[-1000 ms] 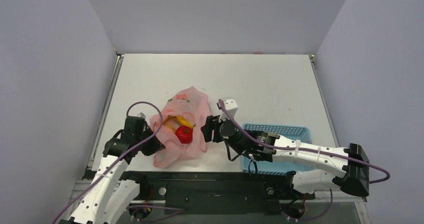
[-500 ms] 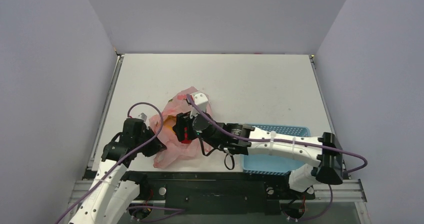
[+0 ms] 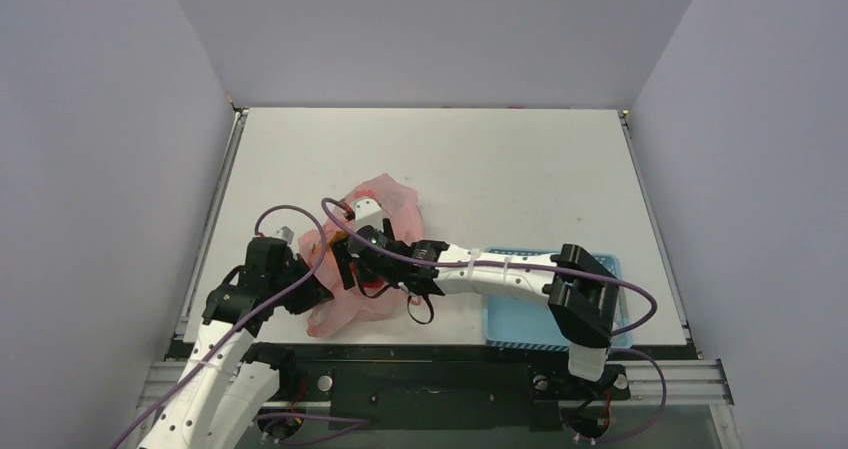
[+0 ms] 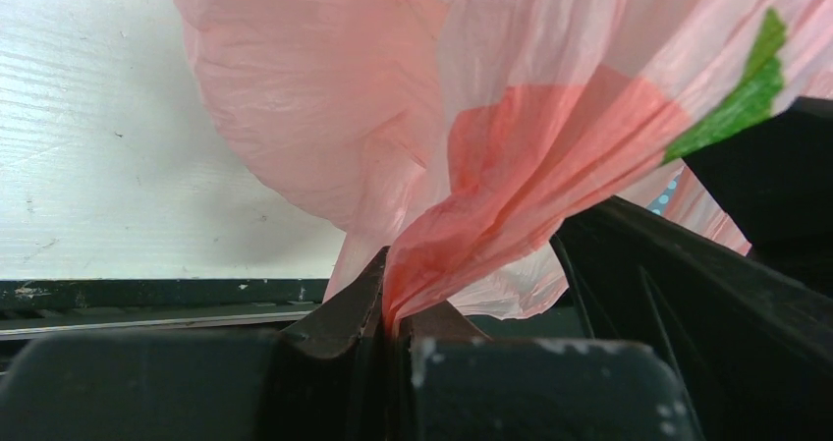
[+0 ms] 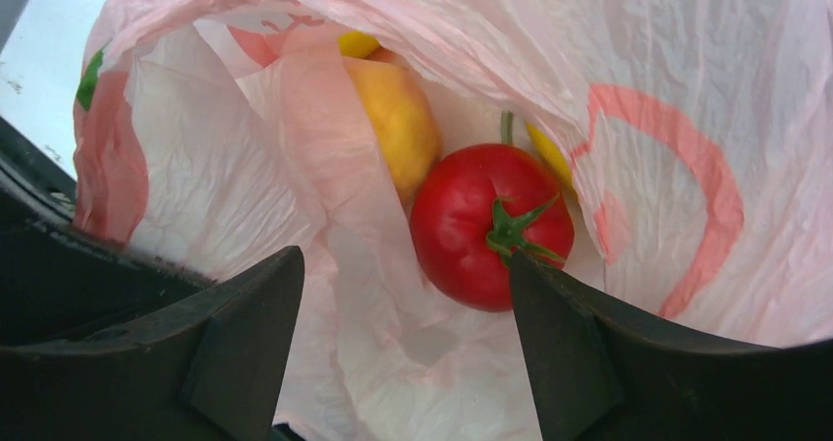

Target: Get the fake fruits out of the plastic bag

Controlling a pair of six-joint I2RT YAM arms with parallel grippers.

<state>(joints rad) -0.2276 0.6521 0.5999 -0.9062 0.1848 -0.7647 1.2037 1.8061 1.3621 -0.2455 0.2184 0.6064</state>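
Right gripper [image 5: 403, 269] is inside the mouth of the plastic bag [image 5: 688, 87], its jaws wide apart with nothing between them. Ahead of it, a little toward the right-hand finger in the wrist view, lies the red tomato [image 5: 491, 227], its green stem cap turned to the camera. The tomato is round and has no long axis to match, so I judge the jaws only need to go deeper and a bit to that side. The peach [image 5: 398, 122] sits just behind, and a fold of bag film hangs close beside the tomato, which could get pinched with the fruit. The left gripper [image 4: 393, 328] is closed on a bunch of the bag's edge, so the right arm is the one free to pick.
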